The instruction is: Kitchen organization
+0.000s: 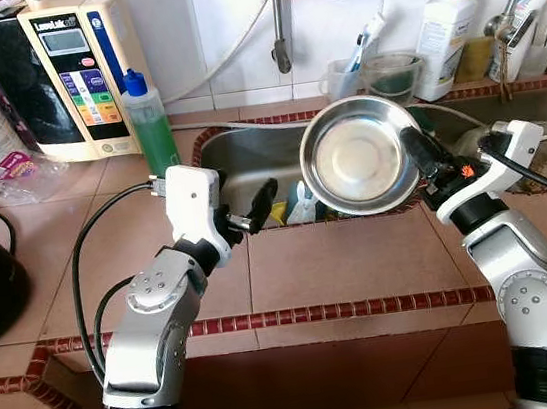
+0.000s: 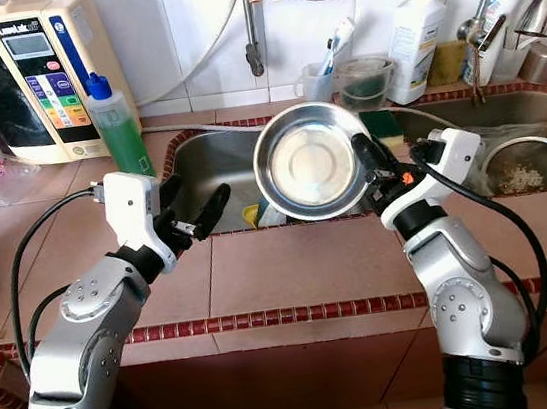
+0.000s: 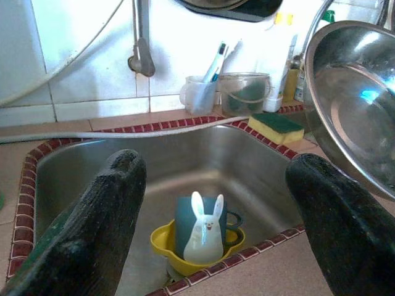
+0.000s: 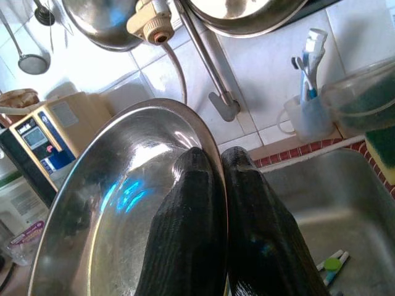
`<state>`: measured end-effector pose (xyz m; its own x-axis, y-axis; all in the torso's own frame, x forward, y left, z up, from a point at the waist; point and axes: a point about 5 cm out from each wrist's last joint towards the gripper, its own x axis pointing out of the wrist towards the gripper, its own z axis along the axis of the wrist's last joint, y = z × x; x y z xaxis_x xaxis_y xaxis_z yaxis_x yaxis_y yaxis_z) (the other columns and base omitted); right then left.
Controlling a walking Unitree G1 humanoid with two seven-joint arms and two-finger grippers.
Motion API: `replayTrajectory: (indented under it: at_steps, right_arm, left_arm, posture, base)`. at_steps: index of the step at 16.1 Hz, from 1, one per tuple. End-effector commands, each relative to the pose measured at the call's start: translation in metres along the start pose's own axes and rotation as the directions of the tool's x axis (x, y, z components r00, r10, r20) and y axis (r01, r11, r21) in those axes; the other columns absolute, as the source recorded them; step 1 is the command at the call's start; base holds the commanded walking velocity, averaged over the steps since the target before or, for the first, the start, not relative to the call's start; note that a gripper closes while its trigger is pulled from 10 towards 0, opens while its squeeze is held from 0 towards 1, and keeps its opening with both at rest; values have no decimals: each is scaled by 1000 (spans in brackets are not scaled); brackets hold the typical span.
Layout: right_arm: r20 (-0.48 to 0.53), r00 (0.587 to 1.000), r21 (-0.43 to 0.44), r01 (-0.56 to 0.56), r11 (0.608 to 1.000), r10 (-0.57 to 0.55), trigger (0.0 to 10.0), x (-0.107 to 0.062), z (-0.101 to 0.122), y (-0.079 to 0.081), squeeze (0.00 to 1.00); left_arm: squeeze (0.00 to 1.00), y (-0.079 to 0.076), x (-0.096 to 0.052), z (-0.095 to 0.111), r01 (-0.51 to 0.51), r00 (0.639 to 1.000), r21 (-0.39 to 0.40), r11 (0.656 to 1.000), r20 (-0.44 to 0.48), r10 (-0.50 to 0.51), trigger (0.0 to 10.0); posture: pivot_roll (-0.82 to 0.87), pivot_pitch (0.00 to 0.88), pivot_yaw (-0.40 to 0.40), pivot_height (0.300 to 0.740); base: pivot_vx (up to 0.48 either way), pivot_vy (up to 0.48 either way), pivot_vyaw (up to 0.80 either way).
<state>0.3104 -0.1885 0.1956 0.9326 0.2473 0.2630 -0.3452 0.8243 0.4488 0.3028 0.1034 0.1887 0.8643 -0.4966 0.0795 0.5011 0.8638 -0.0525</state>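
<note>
Left eye view: the right gripper holds a round, shallow stainless-steel bowl by its rim, tilted up on edge above the front lip of the stainless-steel sink, which is set in the terracotta-tiled bench; the left gripper hovers at the sink's front edge. Right eye view: the same arrangement, with a green dish-soap bottle with a blue cap standing on the bench beside the sink. Left wrist view: the left fingers stand wide apart and empty above a yellow dish holding a dark mug and a white rabbit-shaped figure on the sink floor; the bowl sits just beside one finger. Right wrist view: the two right fingers are pressed together, pinching the bowl's rim between them. Judgement: a pinch on one edge lets the bowl swing, so it should be carried slowly, kept apart from the left arm, and lowered before release.
</note>
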Motion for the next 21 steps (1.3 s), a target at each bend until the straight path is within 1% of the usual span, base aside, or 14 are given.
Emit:
replayTrajectory:
  at_steps: [1,21]
  right_arm:
    - [32,999,-17,-30,999,31,10000,3,6,7,0]
    - [42,999,-29,-21,999,22,10000,5,9,4,0]
  left_arm:
    - [0,2,1,1,-5,1000,-2,1000,2,5,10000]
    - [0,2,2,0,-6,1000,-17,1000,-6,6,10000]
  posture:
    - [-130,0,12,740]
    - [-133,0,11,740]
  base:
    - [251,0,0]
    - [257,0,0]
